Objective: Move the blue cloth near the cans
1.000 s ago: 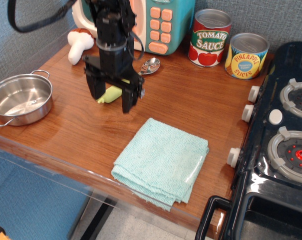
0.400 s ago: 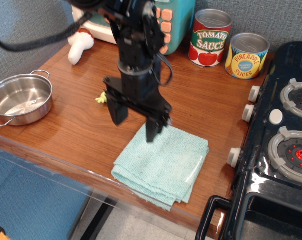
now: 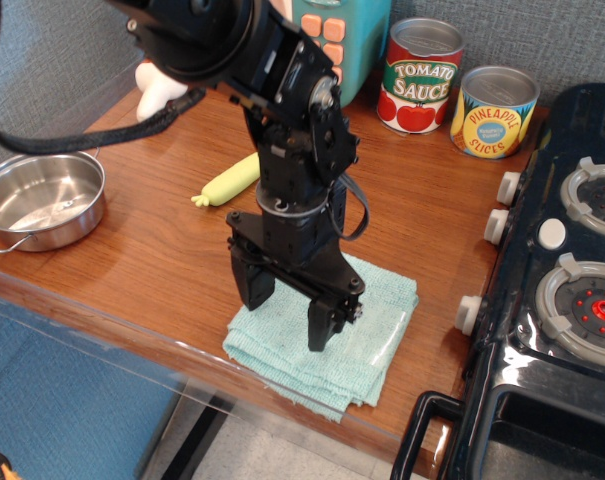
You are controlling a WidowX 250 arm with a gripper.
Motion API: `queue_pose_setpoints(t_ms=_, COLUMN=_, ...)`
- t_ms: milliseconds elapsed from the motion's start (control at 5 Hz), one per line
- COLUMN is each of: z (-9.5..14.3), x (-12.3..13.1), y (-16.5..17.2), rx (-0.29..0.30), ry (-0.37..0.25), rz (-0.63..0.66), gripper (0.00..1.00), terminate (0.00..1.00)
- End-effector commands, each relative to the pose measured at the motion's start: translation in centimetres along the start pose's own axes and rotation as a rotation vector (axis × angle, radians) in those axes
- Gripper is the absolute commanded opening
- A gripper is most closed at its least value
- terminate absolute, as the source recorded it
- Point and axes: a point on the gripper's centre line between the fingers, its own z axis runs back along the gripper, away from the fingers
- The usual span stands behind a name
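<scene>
wooden counter (image 3: pixel 132 250) runs under everything, with grey wall behind and a toy stove (image 3: pixel 562 300) on the right. i see my gripper (image 3: pixel 287 315) spread wide, nothing in it, tips down right over the cloth (image 3: pixel 377 325); whether they touch it i cannot tell. cloth lies flat at the near edge, near the stove knobs. cans (image 3: pixel 457 90) stand side by side at the far right, well apart from it. pot (image 3: pixel 42 198) sits at the left, a yellow-green toy (image 3: pixel 227 180) lies between.
</scene>
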Motion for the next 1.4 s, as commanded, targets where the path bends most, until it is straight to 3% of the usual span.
queue_pose_setpoints(t_ms=0, z=0.0, x=0.6, y=-0.1, rx=0.012, ry=-0.036, rz=-0.002, gripper=1.0, terminate=0.0)
queue_pose_setpoints(t_ms=400, z=-1.9, x=2.1, y=0.1, rx=0.041, ry=-0.013, rz=0.025, gripper=1.0, terminate=0.0)
queue_pose_setpoints(t_ms=1200, z=-3.1, x=10.2, y=4.4, rx=0.098, ry=-0.013, rz=0.196, gripper=1.0, terminate=0.0)
